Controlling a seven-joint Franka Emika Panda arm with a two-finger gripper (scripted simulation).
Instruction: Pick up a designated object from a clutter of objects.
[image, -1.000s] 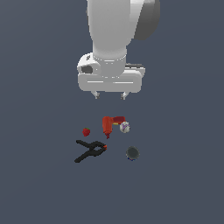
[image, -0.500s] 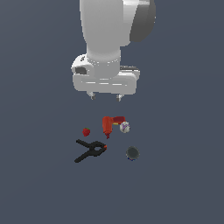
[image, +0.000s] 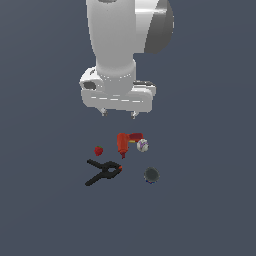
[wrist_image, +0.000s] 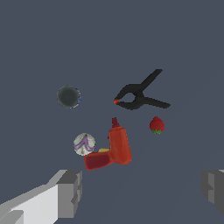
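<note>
The tiny red strawberry (image: 99, 150) lies on the grey floor at the exterior view's left of the clutter; it also shows in the wrist view (wrist_image: 156, 125). Beside it lie the red drill-like tool (image: 125, 142) (wrist_image: 114, 148), the black clamp with a red tip (image: 103, 171) (wrist_image: 141, 92), the whitish patterned ball (image: 142, 145) (wrist_image: 84, 144) and the dark round object (image: 151, 175) (wrist_image: 68, 96). My gripper (image: 118, 114) hangs well above the clutter, open and empty. Its fingers (wrist_image: 70, 193) frame the wrist view's lower edge.
The grey floor (image: 210, 200) spreads around the small cluster. The arm's white body (image: 120, 45) rises above the gripper.
The gripper has come down slightly and shifted slightly toward the exterior view's left. The objects have not moved.
</note>
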